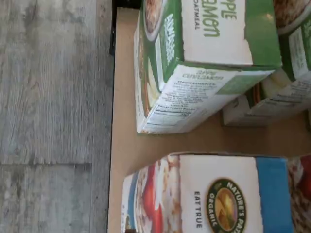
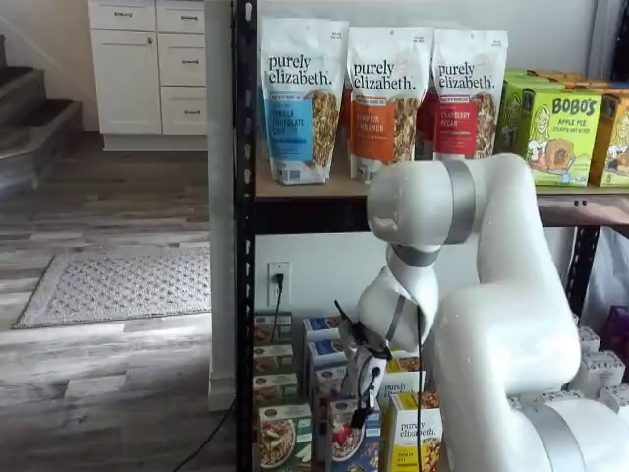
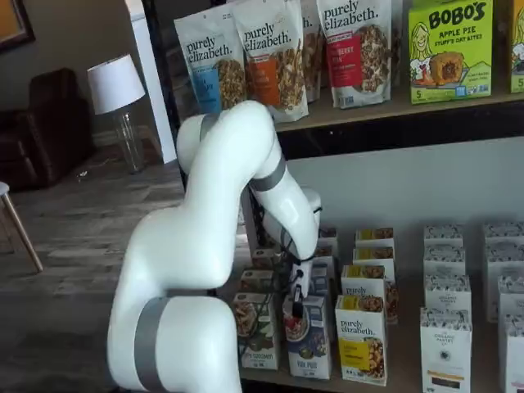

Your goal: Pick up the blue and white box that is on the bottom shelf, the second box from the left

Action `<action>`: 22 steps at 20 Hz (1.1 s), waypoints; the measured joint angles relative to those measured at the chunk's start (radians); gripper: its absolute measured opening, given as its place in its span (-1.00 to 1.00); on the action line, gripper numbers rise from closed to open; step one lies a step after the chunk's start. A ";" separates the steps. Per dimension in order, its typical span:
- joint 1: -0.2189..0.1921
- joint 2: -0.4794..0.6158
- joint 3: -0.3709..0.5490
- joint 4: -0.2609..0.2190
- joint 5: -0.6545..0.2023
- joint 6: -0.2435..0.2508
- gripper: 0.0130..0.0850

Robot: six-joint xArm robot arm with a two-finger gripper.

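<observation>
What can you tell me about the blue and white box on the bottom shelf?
The blue and white box is a small cardboard cereal box standing upright at the front of the bottom shelf, between a green-fronted box and a yellow box. Its front pictures a bowl with red berries. The wrist view shows its white top with a round green logo. The gripper hangs just above; nothing visibly grips it.

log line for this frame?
phase: approach | target: blue and white box, bottom shelf, not held | gripper: above box, jaws open
</observation>
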 joint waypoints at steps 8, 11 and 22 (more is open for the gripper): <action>0.002 0.049 -0.058 -0.115 0.028 0.105 1.00; 0.003 0.057 -0.066 -0.142 0.035 0.128 1.00; -0.001 0.065 -0.062 -0.198 0.046 0.171 1.00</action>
